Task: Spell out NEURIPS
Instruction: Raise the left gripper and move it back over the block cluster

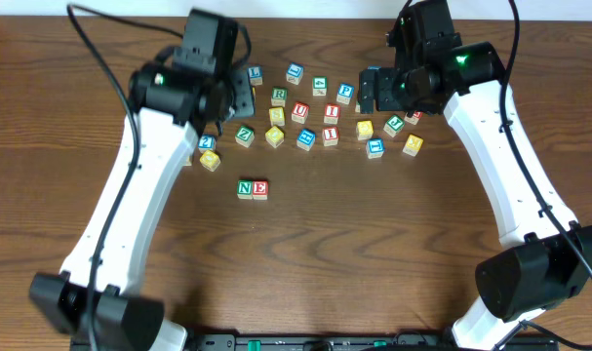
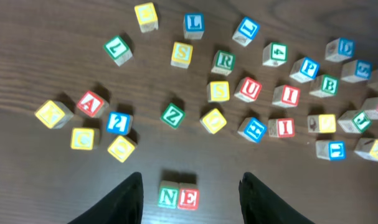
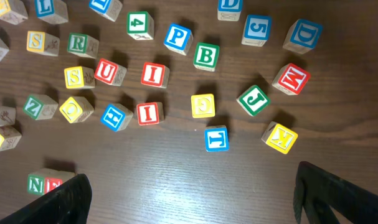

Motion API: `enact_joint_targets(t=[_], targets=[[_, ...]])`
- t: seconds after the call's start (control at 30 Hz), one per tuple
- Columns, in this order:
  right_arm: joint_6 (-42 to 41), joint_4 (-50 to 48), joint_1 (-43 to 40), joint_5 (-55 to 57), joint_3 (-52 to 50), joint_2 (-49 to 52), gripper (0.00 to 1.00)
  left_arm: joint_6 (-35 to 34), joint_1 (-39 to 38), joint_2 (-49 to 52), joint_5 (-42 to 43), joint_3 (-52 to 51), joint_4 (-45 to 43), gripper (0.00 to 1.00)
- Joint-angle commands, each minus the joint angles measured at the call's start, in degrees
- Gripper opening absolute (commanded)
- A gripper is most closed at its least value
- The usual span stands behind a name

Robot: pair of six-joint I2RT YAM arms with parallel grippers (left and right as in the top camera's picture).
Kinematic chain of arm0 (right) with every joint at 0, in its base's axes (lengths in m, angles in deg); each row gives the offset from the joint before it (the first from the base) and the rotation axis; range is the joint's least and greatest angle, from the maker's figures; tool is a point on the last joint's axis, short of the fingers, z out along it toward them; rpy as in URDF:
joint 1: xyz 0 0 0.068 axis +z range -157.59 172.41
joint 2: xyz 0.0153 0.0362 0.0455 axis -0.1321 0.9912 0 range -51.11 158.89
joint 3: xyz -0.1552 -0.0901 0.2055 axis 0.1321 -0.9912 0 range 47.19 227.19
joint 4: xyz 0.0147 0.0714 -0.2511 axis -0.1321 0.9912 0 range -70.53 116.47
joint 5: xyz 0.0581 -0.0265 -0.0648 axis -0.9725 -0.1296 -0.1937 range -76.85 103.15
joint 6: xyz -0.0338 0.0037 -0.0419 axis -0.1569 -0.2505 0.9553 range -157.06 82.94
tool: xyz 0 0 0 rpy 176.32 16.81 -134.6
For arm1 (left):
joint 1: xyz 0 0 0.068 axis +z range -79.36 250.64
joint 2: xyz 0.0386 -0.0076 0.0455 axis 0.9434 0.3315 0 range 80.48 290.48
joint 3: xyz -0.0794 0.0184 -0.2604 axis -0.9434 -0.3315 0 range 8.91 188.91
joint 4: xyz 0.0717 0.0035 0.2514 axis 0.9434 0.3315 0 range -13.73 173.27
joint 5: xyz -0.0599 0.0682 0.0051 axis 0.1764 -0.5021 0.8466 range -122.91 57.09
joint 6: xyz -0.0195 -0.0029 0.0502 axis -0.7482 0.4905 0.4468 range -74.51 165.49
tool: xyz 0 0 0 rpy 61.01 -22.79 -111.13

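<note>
Left gripper (image 2: 190,180): jaws apart, nothing held. Right gripper (image 3: 192,180): jaws wide apart, also empty. Overhead, we see both arms up by the scatter. The left one sits at 11 o'clock of the placed pair, clear of it. N cube (image 2: 169,197) and E cube (image 2: 188,198) touch, N left of E, on the table (image 2: 64,186) at 6 o'clock of the loose cubes. From that pair, the U cube (image 2: 249,89) is at 1 o'clock. I cube (image 2: 290,95) is just at U's 3 o'clock, yellow S cube (image 2: 218,91) at its 9. R cube (image 2: 225,61) is at 11 of U, and P cube (image 2: 307,68) at 2.
</note>
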Motion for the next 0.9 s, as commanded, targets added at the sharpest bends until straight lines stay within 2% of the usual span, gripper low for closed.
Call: enact_joint_targets(t=[0.0, 0.27, 0.77, 0.87], targets=[[0.7, 0.0, 0.7, -0.2, 1.0, -0.8, 0.99, 3.3, 0.3, 6.4, 0.3, 7.2, 3.0, 0.49], [0.7, 0.0, 0.7, -0.2, 1.0, -0.8, 0.99, 3.3, 0.3, 13.4, 0.3, 10.1, 1.5, 0.49], [0.7, 0.0, 0.7, -0.2, 1.0, -0.8, 0.99, 4.1, 0.3, 21.5, 0.4, 10.1, -9.6, 0.49], [0.7, 0.0, 0.7, -0.2, 1.0, -0.8, 0.99, 4.1, 0.3, 22.3, 2.7, 10.1, -10.5, 0.49]])
